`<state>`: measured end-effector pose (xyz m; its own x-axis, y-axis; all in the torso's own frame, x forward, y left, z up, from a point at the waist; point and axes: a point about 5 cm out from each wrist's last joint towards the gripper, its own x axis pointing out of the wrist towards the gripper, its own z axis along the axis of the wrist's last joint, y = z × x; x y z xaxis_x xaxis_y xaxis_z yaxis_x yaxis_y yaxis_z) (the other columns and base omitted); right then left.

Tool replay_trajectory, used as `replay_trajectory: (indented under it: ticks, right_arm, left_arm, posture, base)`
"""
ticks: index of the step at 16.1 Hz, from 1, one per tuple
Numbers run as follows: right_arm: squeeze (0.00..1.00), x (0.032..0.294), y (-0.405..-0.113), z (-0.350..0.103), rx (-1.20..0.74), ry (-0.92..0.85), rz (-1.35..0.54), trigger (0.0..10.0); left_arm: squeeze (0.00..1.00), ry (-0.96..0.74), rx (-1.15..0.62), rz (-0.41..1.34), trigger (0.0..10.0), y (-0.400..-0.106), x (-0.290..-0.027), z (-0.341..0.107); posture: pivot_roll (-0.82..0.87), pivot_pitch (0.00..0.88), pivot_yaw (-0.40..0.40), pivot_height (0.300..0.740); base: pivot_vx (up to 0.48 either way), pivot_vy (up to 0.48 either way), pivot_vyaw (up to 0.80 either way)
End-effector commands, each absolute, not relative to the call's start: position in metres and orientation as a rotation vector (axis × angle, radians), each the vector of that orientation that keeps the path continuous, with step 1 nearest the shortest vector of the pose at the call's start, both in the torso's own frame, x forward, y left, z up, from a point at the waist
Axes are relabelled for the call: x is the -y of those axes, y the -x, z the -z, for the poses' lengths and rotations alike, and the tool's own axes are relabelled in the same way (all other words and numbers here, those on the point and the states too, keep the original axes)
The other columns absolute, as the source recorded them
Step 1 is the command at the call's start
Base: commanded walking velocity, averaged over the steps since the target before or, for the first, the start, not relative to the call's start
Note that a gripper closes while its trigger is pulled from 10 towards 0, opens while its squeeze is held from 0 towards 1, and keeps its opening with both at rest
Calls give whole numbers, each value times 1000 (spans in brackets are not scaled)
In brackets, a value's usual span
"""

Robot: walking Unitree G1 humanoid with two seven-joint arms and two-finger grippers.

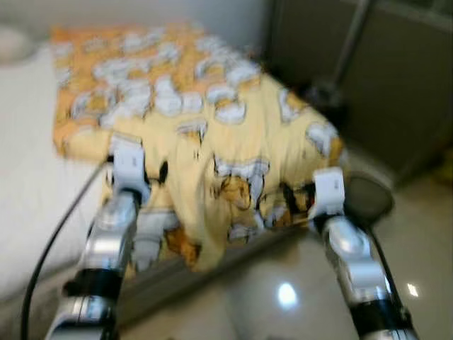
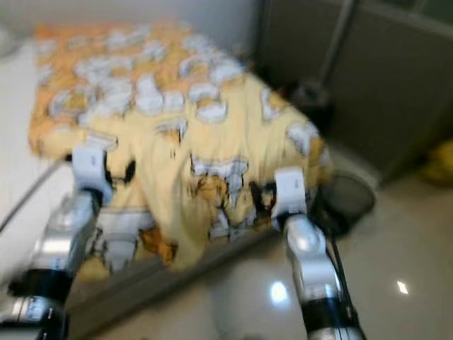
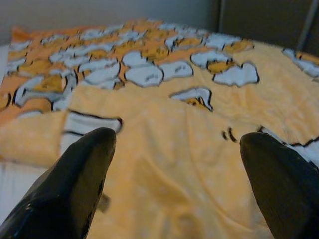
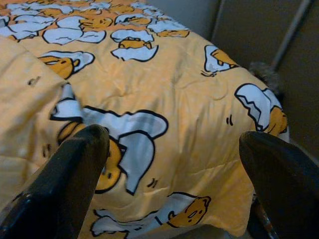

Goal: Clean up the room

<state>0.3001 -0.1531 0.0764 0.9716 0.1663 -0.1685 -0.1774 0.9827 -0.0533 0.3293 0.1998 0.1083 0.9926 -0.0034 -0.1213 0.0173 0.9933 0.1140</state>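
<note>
Bedding covers most of the bed [image 1: 28, 177]: a yellow blanket [image 1: 212, 134] with cartoon egg pictures hangs rumpled over the bed's corner, so it probably needs straightening. Both arms reach toward that drooping edge. The left hand [image 3: 174, 164] is wide open and holds nothing. The right hand [image 4: 172, 164] is wide open too, just above the blanket. No words can be read anywhere.

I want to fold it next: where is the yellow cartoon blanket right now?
The blanket lies spread over the bed's foot end, its edge drooping toward the floor, straight ahead between the open left gripper and open right gripper.
</note>
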Motion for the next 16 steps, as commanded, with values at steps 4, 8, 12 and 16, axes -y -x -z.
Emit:
replay_trajectory:
  ticks: [4, 8, 12, 16]
  right_arm:
    - [0, 144, -304, -81, -143, 60, -195, 10000]
    - [0, 143, -306, -83, -135, 43, -203, 10000]
    - [0, 144, -304, -89, -79, -44, -175, 10000]
    - [0, 144, -302, -88, -74, -33, -175, 10000]
  left_arm:
    - [0, -121, -128, -11, 10000, -328, -211, -109]
    - [0, -131, -125, 2, 10000, -328, -211, -110]
    - [0, -67, -136, 5, 10000, -326, -207, -105]
    - [0, -31, -181, 116, 10000, -301, -206, -91]
  posture:
    - [-116, 0, 19, 740]
    - [-114, 0, 22, 740]
    - [-110, 0, 21, 740]
    - [-103, 0, 21, 740]
  base:
    - [0, 480, -766]
    - [0, 480, -753]
    - [0, 480, -722]
    - [0, 0, 0]
